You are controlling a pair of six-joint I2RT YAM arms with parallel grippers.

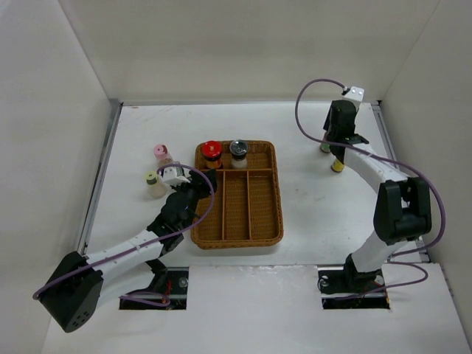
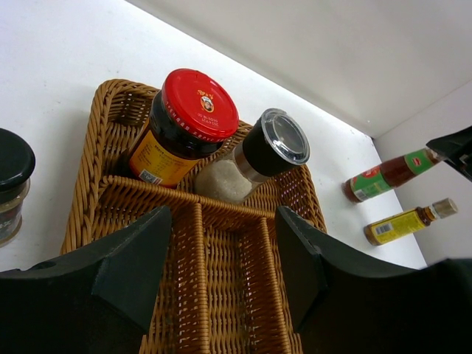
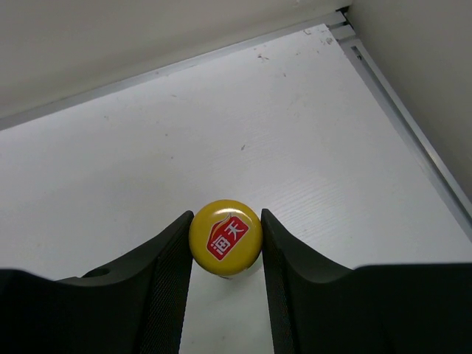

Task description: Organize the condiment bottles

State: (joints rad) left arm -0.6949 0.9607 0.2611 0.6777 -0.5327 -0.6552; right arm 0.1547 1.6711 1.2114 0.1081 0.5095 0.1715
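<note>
Near the far right corner, a bottle [image 3: 225, 237] is clamped by the right hand [image 3: 226, 223]; the left hand [image 2: 225, 258] is held apart. Red jar [image 1: 212, 150] and silver jar [image 1: 238, 150] are stowed in the tray [image 1: 276, 192]; pink jar [image 1: 161, 153] and green jar [image 1: 152, 179] are left outside.

**Robot body, seen from above and from both wrists.** The left arm [image 1: 122, 252] and the right arm [image 1: 365, 162] are each built of white tubular links set between bulky black joint housings [image 1: 402, 210]. A thin purple cable [image 1: 297, 109] runs along each arm in loose loops. Each arm rises from a black base mount [image 1: 352, 284]. A small white camera box [image 1: 355, 92] sits at each wrist. The left end effector [image 2: 225, 251] has two broad, matte-black fingers [image 2: 136, 265] with angular, faceted inner faces. The fingers [image 3: 166, 280] of the right end effector [image 3: 226, 243] are likewise black, with plain, angular faces.
</note>
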